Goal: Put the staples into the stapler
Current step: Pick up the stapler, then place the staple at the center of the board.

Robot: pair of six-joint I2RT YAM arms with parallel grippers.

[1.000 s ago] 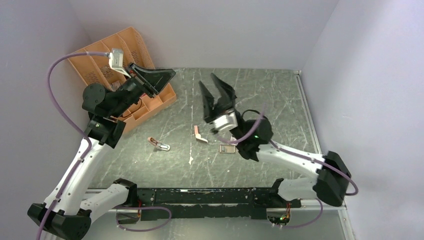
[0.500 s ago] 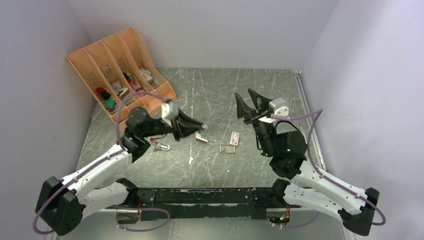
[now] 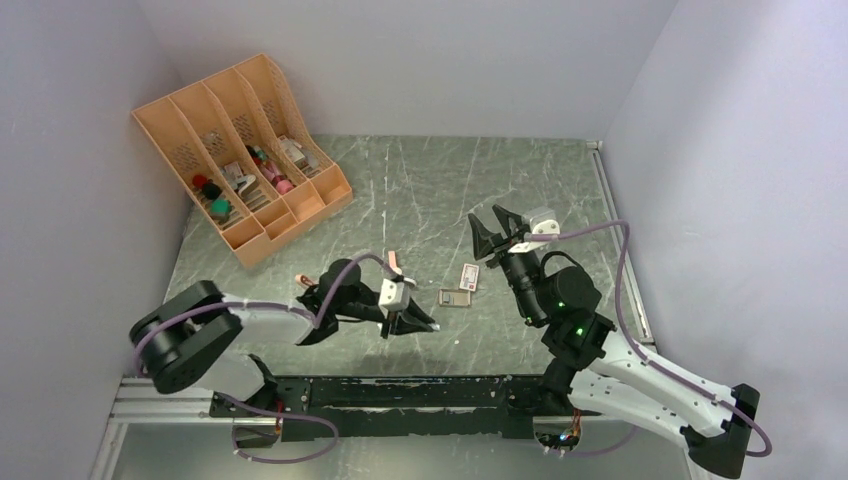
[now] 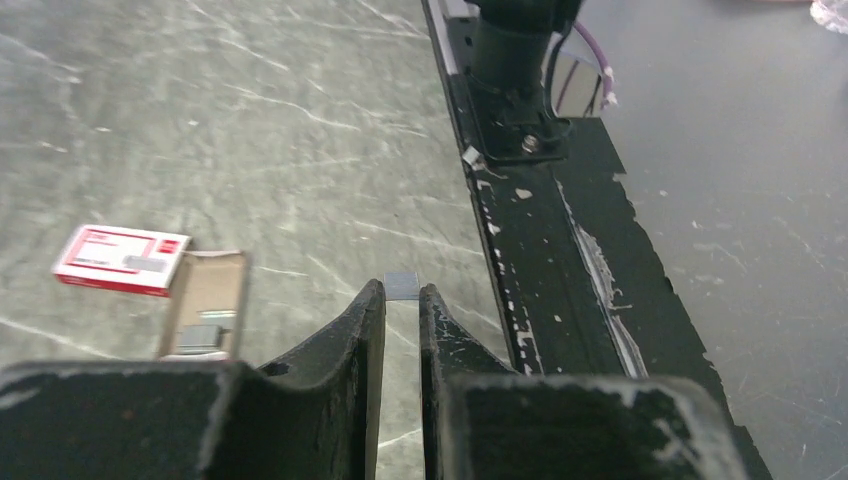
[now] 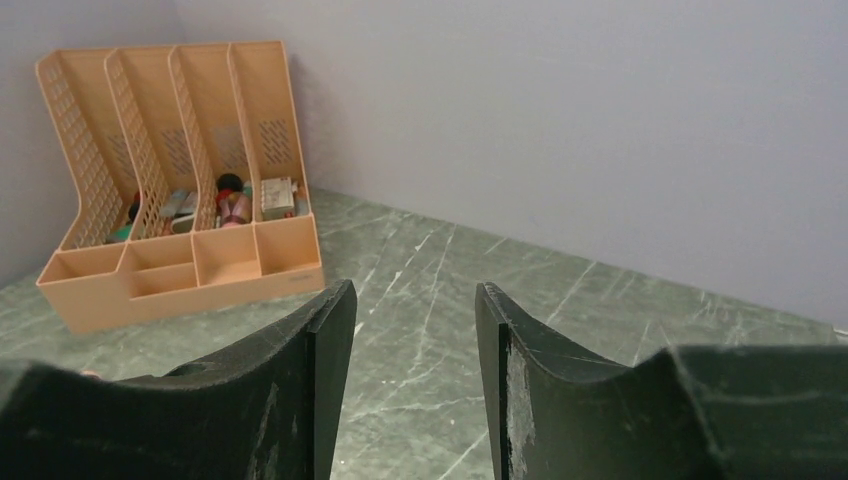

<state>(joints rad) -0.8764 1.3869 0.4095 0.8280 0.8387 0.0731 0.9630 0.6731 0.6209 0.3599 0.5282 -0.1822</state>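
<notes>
Pinching a short grey strip of staples at its very tips, my left pincer is clenched to a narrow slit. The strip bridges the 2 fingers and pokes out ahead of them. I judge that forward grip deliberate: the strip must slide into a narrow channel, so it has to stay clear of the fingers.

The pincer hangs low over the table, near the black rail at the near edge. Just to its left in the wrist view lies the grey tray, pulled out of the red-and-white box just beside it. A few more staples seem to lie in the tray, so it sits where I can reach it for a refill.

From above, the stapler lies on the table a little beyond the left pincer, apart from it. It looks hinged open, though it is too small to be sure. A 2nd stapler lies by the left forearm.

My right pincer is released, jaws spread with nothing between them. It is raised beside the box and points toward the orange organizer at the back. I take that as parked clear, ready to steady the stapler. The strip is not yet loaded.
</notes>
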